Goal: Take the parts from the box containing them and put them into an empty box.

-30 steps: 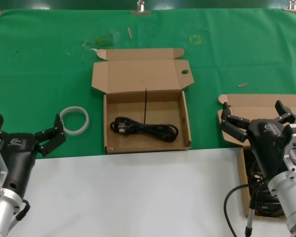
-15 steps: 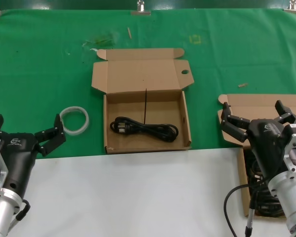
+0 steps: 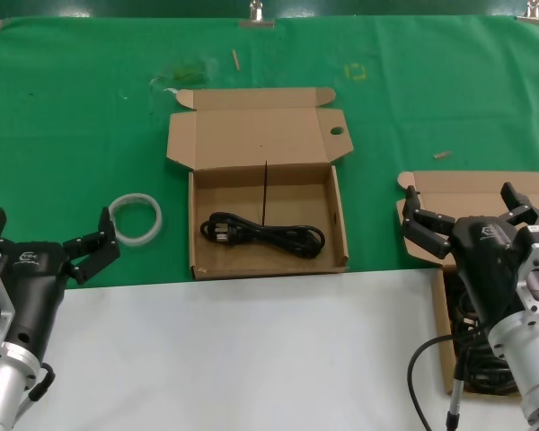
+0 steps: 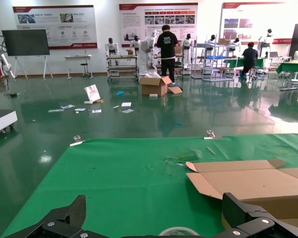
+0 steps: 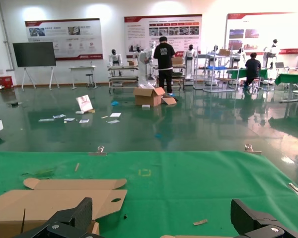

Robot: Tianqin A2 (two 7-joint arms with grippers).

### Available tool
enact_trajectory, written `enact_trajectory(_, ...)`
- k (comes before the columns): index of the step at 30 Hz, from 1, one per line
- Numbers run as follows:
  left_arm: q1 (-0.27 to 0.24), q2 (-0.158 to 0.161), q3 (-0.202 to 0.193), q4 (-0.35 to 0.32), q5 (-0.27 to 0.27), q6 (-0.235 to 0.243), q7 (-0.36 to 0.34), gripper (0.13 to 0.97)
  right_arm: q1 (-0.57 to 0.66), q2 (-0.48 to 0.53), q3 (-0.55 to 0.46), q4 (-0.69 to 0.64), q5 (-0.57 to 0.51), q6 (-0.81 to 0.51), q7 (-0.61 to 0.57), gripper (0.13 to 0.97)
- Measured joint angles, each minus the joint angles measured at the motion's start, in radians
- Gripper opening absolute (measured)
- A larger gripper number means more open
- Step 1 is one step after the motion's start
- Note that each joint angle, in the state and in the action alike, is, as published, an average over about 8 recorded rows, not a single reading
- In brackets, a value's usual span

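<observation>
The box with the holed lid point(image 3: 262, 135) lies open mid-table, and one black power cord point(image 3: 262, 236) rests on its floor. The box containing the parts point(image 3: 478, 186) sits at the right edge, plain lid folded back. Dark cords point(image 3: 474, 355) show inside it, mostly hidden by my right arm. My right gripper point(image 3: 463, 202) hovers open over that box with nothing between its fingers. Low at the left, the left gripper point(image 3: 49, 232) is open and empty beside the white roll of tape point(image 3: 135, 218). The right wrist view shows the holed lid point(image 5: 54, 198), the left wrist view the same lid point(image 4: 248, 181).
Green cloth point(image 3: 90, 135) covers the far half of the table, and a white surface point(image 3: 251, 350) the near half. Small scraps point(image 3: 442, 154) lie on the cloth. Clips point(image 3: 256, 11) hold its far edge. A black cable point(image 3: 422, 377) hangs by my right arm.
</observation>
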Motion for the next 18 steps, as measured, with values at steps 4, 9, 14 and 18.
enact_trajectory(4, 0.0, 0.0, 0.0, 0.0, 0.0, 0.0, 0.0, 0.966, 0.0, 0.0, 0.0, 0.0, 0.0, 0.0, 0.0, 0.966)
enact_trajectory(9, 0.0, 0.0, 0.0, 0.0, 0.0, 0.0, 0.0, 0.966, 0.0, 0.0, 0.0, 0.0, 0.0, 0.0, 0.0, 0.966)
enact_trajectory(14, 0.0, 0.0, 0.0, 0.0, 0.0, 0.0, 0.0, 0.966, 0.0, 0.0, 0.0, 0.0, 0.0, 0.0, 0.0, 0.966)
enact_trajectory(18, 0.0, 0.0, 0.0, 0.0, 0.0, 0.0, 0.0, 0.966, 0.0, 0.0, 0.0, 0.0, 0.0, 0.0, 0.0, 0.966)
